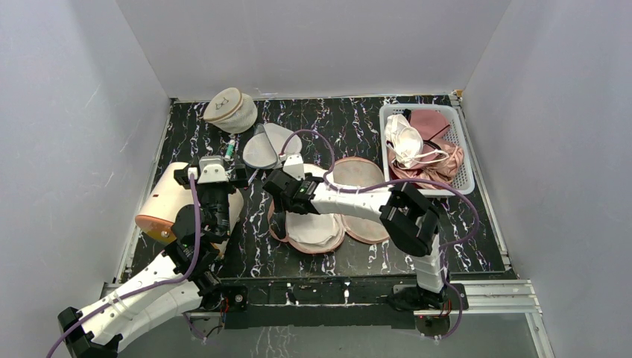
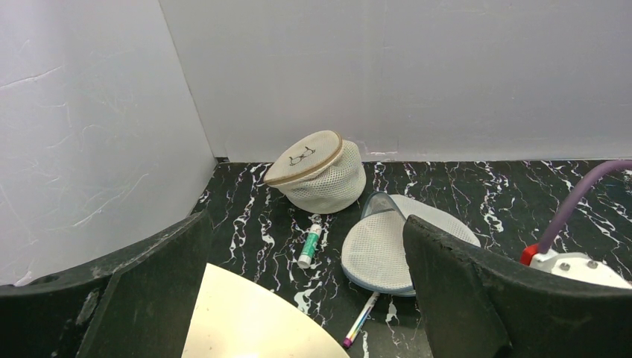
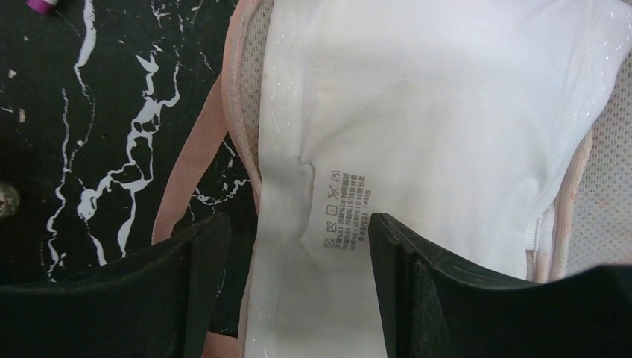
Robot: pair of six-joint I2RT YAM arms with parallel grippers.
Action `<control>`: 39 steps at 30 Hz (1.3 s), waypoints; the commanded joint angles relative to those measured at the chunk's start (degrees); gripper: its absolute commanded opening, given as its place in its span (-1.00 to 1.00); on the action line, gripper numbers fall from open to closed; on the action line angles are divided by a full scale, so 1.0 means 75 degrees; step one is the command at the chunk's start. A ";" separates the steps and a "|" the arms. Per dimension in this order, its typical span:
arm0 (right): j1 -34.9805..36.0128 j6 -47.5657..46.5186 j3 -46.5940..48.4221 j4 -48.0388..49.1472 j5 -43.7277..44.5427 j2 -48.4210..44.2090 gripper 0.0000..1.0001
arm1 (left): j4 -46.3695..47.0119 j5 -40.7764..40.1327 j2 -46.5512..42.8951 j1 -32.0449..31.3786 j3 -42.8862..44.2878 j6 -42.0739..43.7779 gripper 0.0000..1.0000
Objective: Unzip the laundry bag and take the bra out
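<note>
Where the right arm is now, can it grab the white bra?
Probably yes. The bag lies unzipped, the bra is uncovered, and the right gripper hangs open just above it, straddling a fold.

The laundry bag (image 1: 358, 173) lay unzipped and spread open at mid-desk (image 1: 335, 127), its pink edge showing. The off-white bra (image 3: 417, 112) lay inside it, care label up.

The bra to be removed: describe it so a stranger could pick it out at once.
On the black marbled table, find the peach laundry bag lying open at the centre. The bra is the smooth off-white piece filling its left half. Unlike the garments in the white basket at right, it sits inside the bag.
</note>
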 commanded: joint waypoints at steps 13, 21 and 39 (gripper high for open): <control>0.0212 -0.0253 0.0950 -0.0746 0.1236 0.0601 0.24 | 0.0060 0.0072 -0.0185 0.0036 0.0324 -0.0130 0.97; 0.0227 -0.0272 0.0978 -0.0806 0.1194 0.1053 0.34 | 0.0058 0.0072 -0.0176 0.0036 0.0324 -0.0138 0.97; 0.0217 -0.0427 0.0239 -0.0040 0.1139 0.0672 -0.37 | 0.0033 0.0084 -0.0118 0.0041 0.0326 -0.0160 0.97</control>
